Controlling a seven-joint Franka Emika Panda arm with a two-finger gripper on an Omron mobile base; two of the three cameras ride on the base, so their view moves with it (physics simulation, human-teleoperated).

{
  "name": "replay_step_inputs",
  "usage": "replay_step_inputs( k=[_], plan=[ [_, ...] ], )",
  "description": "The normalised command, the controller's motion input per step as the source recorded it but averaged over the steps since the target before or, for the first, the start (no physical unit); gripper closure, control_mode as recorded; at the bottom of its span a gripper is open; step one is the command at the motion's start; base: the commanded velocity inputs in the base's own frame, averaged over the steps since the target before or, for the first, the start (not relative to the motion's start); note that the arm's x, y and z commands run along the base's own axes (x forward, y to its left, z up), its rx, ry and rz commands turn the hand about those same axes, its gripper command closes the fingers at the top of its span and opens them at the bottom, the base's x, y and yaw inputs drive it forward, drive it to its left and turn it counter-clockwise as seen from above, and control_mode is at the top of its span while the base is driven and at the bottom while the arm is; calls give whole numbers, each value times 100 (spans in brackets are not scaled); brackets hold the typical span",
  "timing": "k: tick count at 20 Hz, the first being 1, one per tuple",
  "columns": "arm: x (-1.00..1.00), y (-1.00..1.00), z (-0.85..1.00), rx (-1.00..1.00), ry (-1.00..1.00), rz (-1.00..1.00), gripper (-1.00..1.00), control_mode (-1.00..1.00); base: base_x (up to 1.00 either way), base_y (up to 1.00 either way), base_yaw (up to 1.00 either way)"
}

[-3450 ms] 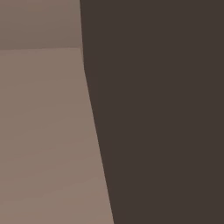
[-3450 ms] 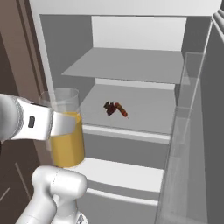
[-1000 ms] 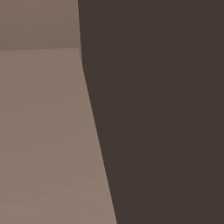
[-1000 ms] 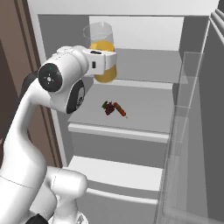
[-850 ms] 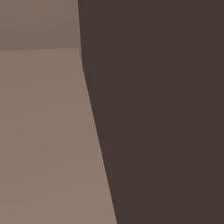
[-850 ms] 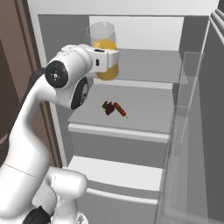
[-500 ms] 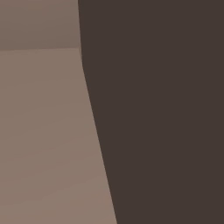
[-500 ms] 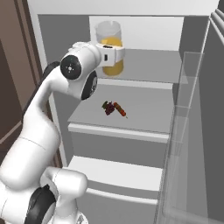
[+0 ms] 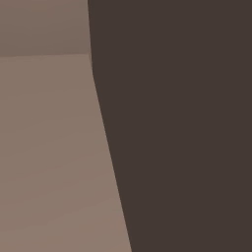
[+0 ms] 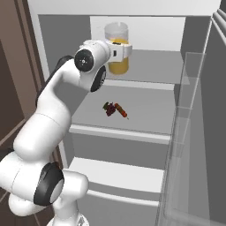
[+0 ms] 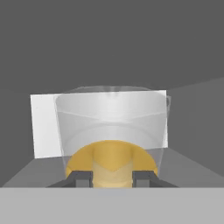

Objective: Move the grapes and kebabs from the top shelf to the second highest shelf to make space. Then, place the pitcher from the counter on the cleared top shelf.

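Open fridge (image 10: 194, 110), seen from the front. Clamped narrowly in the gripper (image 11: 112, 178): the pitcher (image 10: 117, 48) of orange liquid, upright at top shelf (image 10: 154, 73) level. One shelf below the pitcher, on the second highest shelf (image 10: 145, 112): grapes (image 10: 109, 108) touching kebabs (image 10: 121, 110), slightly toward the front.

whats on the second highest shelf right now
The grapes and kebabs lie together on the second highest shelf. Its left corners are slightly covered by the robot's arm, but the rest of its left end is empty.
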Motion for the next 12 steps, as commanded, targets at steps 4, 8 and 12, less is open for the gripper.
replay_step_inputs(
  k=[4,8,12],
  plan=[
    [46,-3,-12,-1,1,1,100,-100,0,0,0],
    [42,0,-20,-6,0,3,100,-100,0,0,0],
    [56,0,-6,-5,0,3,100,-100,0,0,0]
  ],
)
